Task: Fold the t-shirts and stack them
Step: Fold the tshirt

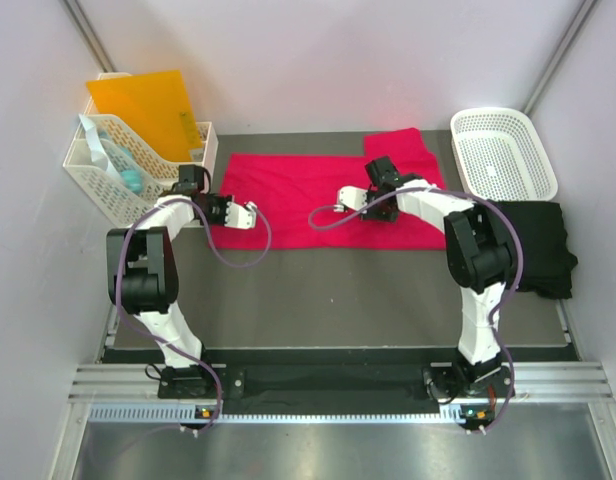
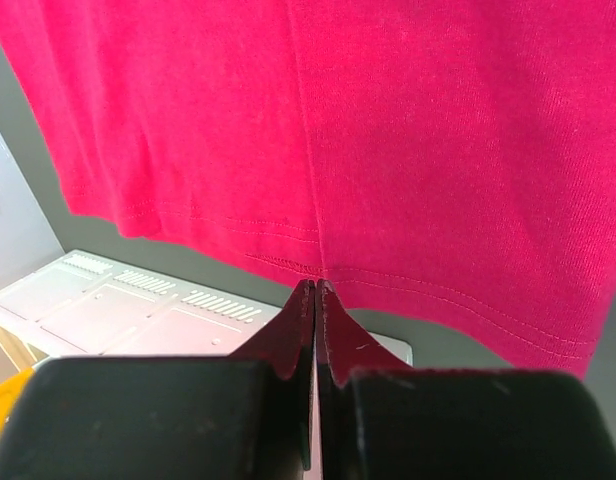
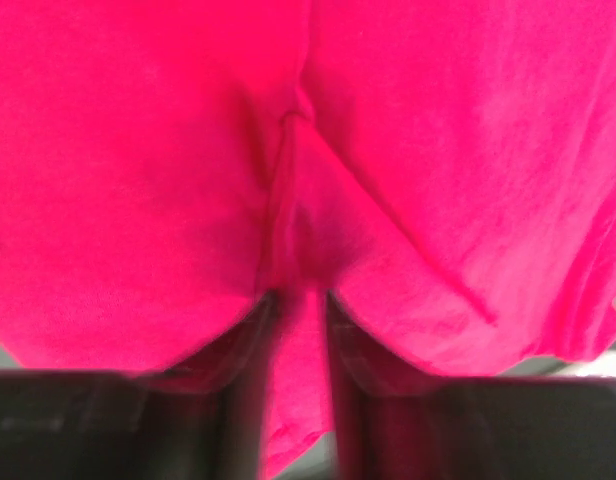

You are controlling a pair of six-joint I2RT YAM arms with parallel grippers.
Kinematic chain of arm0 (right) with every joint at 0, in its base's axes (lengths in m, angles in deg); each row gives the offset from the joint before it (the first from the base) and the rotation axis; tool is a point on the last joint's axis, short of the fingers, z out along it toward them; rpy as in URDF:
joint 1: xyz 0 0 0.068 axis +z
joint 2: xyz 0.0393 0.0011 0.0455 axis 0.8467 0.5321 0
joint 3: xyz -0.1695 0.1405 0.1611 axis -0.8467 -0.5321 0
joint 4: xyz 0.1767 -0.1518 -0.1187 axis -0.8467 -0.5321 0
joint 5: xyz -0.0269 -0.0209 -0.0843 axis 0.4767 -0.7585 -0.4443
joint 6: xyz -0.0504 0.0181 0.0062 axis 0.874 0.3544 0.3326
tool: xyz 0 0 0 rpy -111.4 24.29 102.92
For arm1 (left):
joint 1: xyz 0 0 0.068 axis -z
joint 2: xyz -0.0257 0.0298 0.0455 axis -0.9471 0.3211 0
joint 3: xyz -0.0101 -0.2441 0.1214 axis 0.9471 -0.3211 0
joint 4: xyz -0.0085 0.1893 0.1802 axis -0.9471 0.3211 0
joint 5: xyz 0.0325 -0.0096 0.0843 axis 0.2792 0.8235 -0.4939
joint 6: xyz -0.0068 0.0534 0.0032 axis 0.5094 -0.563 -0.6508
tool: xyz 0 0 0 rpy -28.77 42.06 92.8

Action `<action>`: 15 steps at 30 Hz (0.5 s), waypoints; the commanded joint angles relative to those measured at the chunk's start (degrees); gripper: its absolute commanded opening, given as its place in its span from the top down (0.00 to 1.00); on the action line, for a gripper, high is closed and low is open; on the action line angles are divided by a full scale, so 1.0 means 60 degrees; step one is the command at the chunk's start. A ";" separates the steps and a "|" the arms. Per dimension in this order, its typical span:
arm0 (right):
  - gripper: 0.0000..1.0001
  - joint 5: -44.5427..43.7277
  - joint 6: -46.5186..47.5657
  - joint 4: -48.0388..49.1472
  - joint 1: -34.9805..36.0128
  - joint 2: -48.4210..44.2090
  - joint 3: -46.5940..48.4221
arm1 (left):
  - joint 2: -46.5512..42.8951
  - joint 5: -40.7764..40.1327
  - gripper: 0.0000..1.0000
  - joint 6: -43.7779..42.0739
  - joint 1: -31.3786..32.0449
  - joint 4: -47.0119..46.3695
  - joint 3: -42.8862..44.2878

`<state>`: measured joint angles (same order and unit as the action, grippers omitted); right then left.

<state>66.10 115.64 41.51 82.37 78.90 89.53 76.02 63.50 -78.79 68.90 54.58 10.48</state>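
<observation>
A pinkish-red t-shirt (image 1: 318,185) lies spread flat at the back middle of the table. My left gripper (image 1: 250,214) is at its left edge. In the left wrist view the gripper (image 2: 316,285) has its jaws pressed together with their tips on the stitched hem (image 2: 408,290), and a crease runs up from them. My right gripper (image 1: 341,203) sits on the shirt's right half. In the right wrist view it (image 3: 298,292) holds a raised fold of the cloth (image 3: 300,350) between its fingers (image 3: 250,335), and the cloth puckers above them. A black t-shirt (image 1: 536,245) lies folded at the right.
A white lattice basket (image 1: 503,152) stands at the back right, just behind the black shirt. At the back left a white organiser basket (image 1: 123,170) holds an orange folder (image 1: 148,105), close to my left arm. Grey mat (image 1: 338,300) lies in front of the shirt.
</observation>
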 commanded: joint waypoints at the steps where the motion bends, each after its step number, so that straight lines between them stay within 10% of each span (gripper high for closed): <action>1: 0.89 -0.0132 -0.0083 0.0423 0.0002 0.0064 0.0432 | -0.0138 0.0164 1.00 0.0035 0.0015 -0.0231 -0.0171; 15: 1.00 -0.0703 0.1132 0.0979 0.0031 0.0020 0.0974 | -0.0006 0.0164 1.00 -0.0112 0.0044 -0.0348 -0.0142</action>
<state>63.50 118.86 43.26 82.37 79.28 92.19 76.02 63.10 -78.88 68.90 53.97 9.69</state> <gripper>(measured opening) 0.007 0.010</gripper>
